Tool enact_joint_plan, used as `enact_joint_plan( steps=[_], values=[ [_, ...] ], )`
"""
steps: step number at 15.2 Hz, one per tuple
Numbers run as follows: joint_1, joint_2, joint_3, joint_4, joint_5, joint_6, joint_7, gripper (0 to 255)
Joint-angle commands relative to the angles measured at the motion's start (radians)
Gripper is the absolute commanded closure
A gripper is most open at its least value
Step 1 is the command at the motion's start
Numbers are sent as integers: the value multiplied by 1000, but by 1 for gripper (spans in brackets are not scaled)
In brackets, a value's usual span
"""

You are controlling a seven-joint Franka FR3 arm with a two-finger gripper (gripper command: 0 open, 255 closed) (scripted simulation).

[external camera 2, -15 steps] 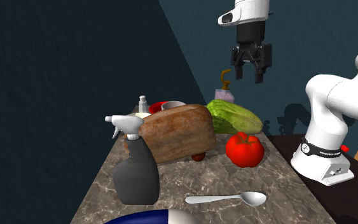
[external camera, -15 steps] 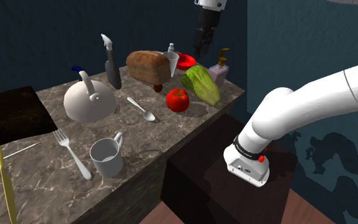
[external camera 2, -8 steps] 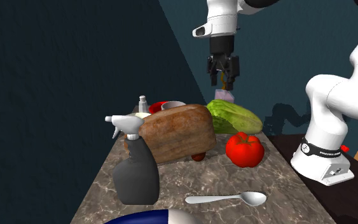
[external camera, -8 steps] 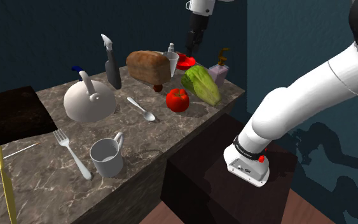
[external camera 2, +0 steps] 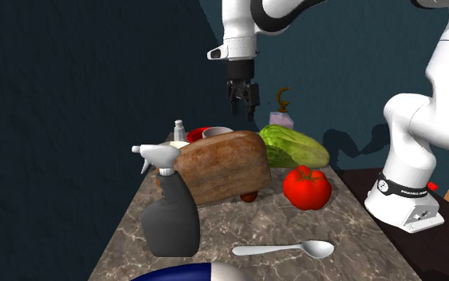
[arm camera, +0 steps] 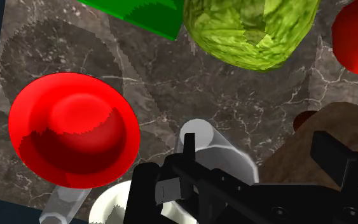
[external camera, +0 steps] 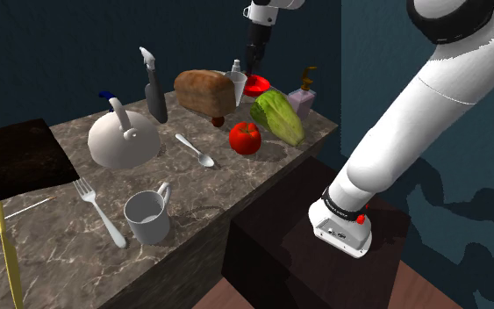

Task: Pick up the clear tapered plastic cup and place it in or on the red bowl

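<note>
The clear tapered cup (external camera: 239, 86) stands upright at the far end of the marble counter, between the bread loaf (external camera: 205, 91) and the red bowl (external camera: 259, 85). In the second exterior view the cup's rim (external camera 2: 218, 131) shows just behind the loaf, with the red bowl (external camera 2: 198, 132) beside it. My gripper (external camera: 254, 67) hangs open a little above the cup and bowl, touching neither and holding nothing. Seen from the wrist, the cup (arm camera: 217, 151) lies below the open gripper (arm camera: 234, 181), and the red bowl (arm camera: 75, 130) is close beside it.
A lettuce head (external camera: 278, 118), a tomato (external camera: 246, 138) and a soap dispenser (external camera: 304, 98) crowd the bowl's near side. A small bottle (external camera: 236, 67) stands behind the cup. A spray bottle (external camera: 155, 90), kettle (external camera: 123, 139), spoon (external camera: 196, 150), mug (external camera: 149, 216) and fork (external camera: 101, 211) lie farther along.
The arm has swung toward the shoulder view's left. The gripper turned about its axis and came from beside the soap dispenser to above the cup and bowl, still open.
</note>
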Motion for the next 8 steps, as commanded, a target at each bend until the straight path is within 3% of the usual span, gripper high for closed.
enact_joint_plan(
  steps=[1,6,8],
  values=[
    [-5,72,-10,56,17,16,-42,0],
    [-31,269,-23,240,68,27,-141,0],
    [-36,295,-22,255,76,39,-152,0]
  ],
)
